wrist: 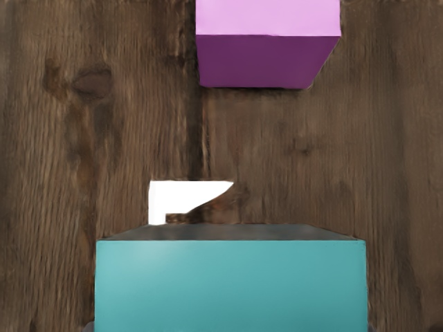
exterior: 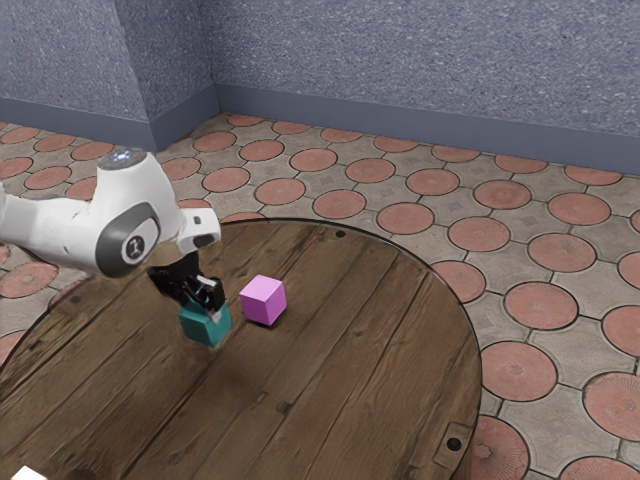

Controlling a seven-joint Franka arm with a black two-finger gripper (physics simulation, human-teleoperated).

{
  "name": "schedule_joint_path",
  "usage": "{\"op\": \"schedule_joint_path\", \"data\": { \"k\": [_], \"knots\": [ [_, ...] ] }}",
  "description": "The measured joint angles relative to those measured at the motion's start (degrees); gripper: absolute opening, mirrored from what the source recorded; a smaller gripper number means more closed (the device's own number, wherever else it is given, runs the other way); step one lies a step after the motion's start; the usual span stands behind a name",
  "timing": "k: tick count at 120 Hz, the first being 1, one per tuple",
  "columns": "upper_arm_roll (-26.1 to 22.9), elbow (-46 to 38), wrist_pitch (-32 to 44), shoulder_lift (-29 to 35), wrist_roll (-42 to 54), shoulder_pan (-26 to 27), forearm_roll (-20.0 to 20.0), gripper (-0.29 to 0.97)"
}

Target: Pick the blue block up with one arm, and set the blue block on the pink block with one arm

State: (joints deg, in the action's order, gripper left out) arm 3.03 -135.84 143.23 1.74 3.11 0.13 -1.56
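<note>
Our gripper (exterior: 203, 296) squeezes the blue block (exterior: 206, 326) by its flat sides. We think it is light, hard and smooth, so we should hold tight.

- Tabletop (exterior: 350, 380) – dark brown wooden planks with clear grain and knots, carrying a faint satin sheen.
- Blue block (exterior: 205, 326) – smooth, plain teal faces, matt, no texture.
- Pink block (exterior: 263, 300) – the same smooth, matt finish, evenly coloured.
- Arm (exterior: 120, 215) – a smooth white shell that looks like plastic, slightly glossy, with grey joint caps.
- End effector (exterior: 200, 290) – black, dull.
- Floor (exterior: 480, 235) – round terracotta-like tiles, matt, with grey filler pieces between.
- Wall (exterior: 400, 50) – speckled blue-grey, rough-looking.
</note>
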Motion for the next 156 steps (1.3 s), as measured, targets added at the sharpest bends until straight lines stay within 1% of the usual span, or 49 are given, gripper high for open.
{"op": "schedule_joint_path", "data": {
  "k": [7, 23, 42, 58, 74, 88, 106, 119, 145, 156],
  "knots": [
    [-0.05, 5.58, -2.53, -1.48, -0.2, -1.19, 0.28, 0.32],
    [-0.16, 13.96, -6.63, -6.74, -0.66, -2.91, 0.6, 0.31],
    [-0.75, 17.59, -9.05, -9.77, -1.12, -0.64, 0.72, 0.3],
    [-0.43, 21.11, -10.03, -12.44, -1.3, -2.12, 0.82, 0.28],
    [-1.18, 23.17, -10.49, -14.42, -1.58, -1.56, 1.06, 0.24],
    [-2.06, 27.73, -10.82, -18.12, -1.94, -1.53, 1.31, 0.22],
    [-3.04, 30.95, -11.35, -20.72, -2.15, -1.59, 1.22, 0.27],
    [-3.43, 31.71, -11.78, -21.53, -2.04, -1.61, 1.01, 0.31],
    [-3.52, 32.32, -12.31, -22.1, -0.21, -1.67, 0.19, 0.49],
    [-3.51, 34.25, -12.65, -23.42, 0.74, -1.78, 0.04, 0.55]
  ]
}}
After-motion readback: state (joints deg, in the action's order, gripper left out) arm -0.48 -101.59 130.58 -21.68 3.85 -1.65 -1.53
